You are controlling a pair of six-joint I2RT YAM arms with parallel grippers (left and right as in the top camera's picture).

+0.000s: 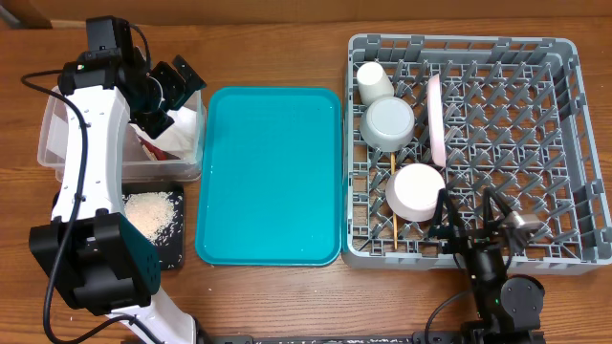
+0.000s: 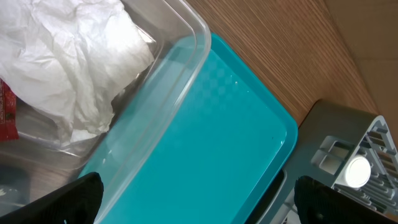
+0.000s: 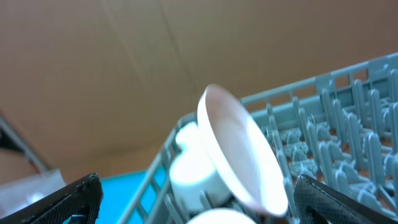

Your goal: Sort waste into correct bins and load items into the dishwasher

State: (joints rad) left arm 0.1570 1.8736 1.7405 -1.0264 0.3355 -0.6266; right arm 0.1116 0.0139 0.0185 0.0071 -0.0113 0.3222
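Observation:
My left gripper (image 1: 175, 96) hangs open and holds nothing above the right end of the clear tub (image 1: 57, 143). Inside the tub lie the crumpled white napkin (image 2: 74, 56) and the red-and-white wrapper (image 2: 6, 115). Rice (image 1: 148, 212) is heaped on the black tray (image 1: 164, 250). The grey dish rack (image 1: 535, 124) holds the white cup (image 1: 375, 81), two bowls (image 1: 389, 122) (image 1: 415, 191), the pink plate (image 1: 436, 117) on edge and the chopsticks (image 1: 392, 227). My right gripper (image 1: 473, 218) is open and holds nothing at the rack's near edge, facing the plate (image 3: 242, 149).
The teal serving tray (image 1: 273, 172) lies between the tub and the rack, with nothing on it. Bare wooden table runs along the back. The left arm's white body stands over the tub and the black tray.

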